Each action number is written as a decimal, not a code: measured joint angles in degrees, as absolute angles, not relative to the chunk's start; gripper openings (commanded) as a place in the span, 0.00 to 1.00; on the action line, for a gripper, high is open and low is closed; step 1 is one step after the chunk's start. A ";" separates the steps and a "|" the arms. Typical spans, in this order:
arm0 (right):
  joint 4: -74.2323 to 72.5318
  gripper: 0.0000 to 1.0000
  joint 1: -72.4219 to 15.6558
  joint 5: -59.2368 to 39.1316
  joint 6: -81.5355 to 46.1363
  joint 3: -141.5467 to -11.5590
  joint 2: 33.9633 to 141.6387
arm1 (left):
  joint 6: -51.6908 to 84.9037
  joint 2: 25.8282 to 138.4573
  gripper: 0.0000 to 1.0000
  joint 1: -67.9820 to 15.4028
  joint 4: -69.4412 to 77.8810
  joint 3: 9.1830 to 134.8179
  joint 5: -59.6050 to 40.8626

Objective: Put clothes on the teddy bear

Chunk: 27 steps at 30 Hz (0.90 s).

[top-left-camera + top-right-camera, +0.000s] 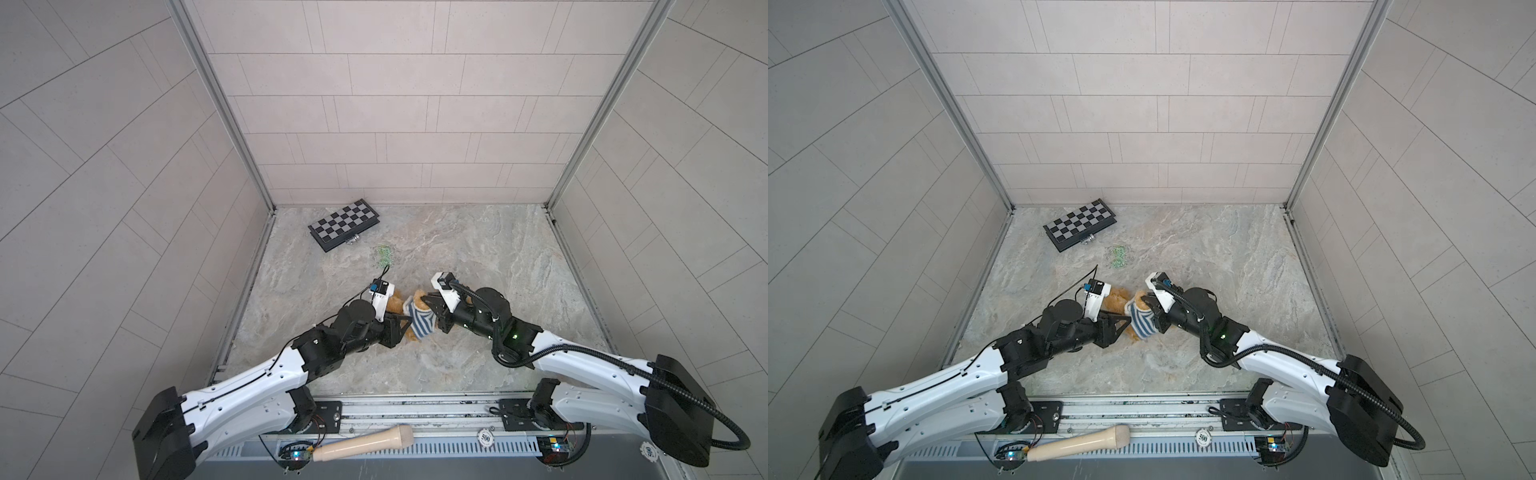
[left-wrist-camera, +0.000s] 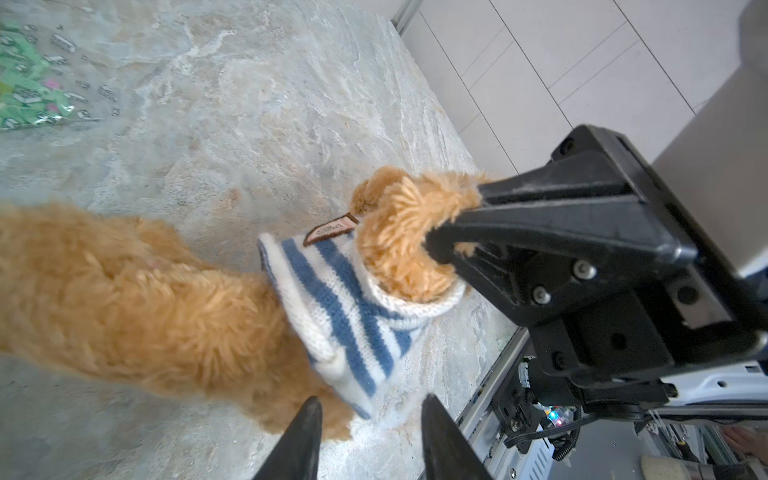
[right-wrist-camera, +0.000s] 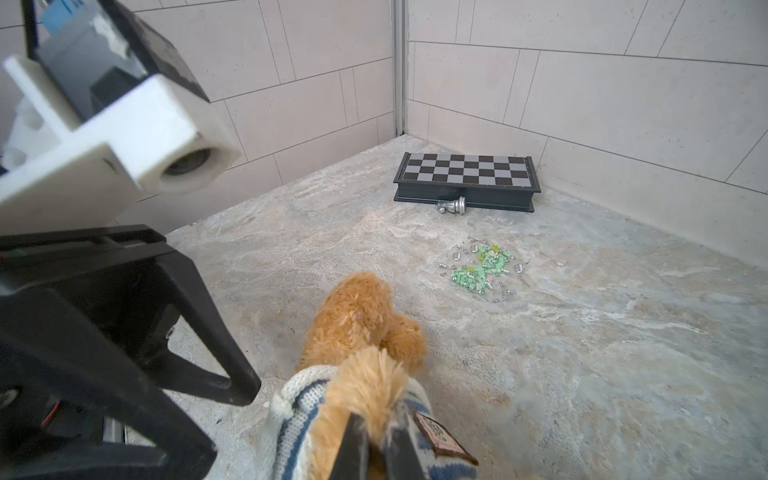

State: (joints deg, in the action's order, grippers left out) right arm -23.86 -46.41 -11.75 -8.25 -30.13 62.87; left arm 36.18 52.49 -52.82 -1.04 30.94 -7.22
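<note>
The left arm (image 1: 257,374) and right arm (image 1: 590,357) stretch in low from the near side, elbows out and wrists angled toward each other, almost meeting. The left gripper (image 2: 370,415) has its jaws parted. The right gripper (image 2: 457,218) is pinched tight on the teddy bear (image 2: 145,291) by one paw.

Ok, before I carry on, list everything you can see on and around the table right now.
teddy bear: one, golden-brown, lying mid-table between the grippers
sweater: one, blue and white stripes, partly on the bear, one limb through an opening
chessboard: one, black and grey, folded, far left corner
chess piece: one, silver, lying beside the chessboard
bag of small bricks: one, clear with green bits, between chessboard and bear
handle: one, cream, on the front rail
poker chips: two, white, front rail
table: one, marbled grey-beige
left gripper: black, open, tips by the sweater's hem
right gripper: black, shut on the bear's limb
</note>
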 measured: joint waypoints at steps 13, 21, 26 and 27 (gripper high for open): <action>-28.69 0.00 -46.37 -14.35 -10.74 -26.48 61.36 | 38.54 61.91 0.22 -53.06 -0.71 34.17 -3.42; -29.50 0.00 -46.39 -14.50 -11.70 -24.67 58.87 | 38.94 60.58 0.00 -52.58 -1.34 34.15 -1.87; -30.06 0.00 -46.33 -13.17 -12.75 -23.14 53.63 | 38.33 58.76 0.00 -51.22 -3.05 34.15 -2.31; -29.98 0.00 -46.33 -12.88 -12.78 -23.07 53.01 | 38.06 58.41 0.00 -51.03 -3.40 34.15 -2.44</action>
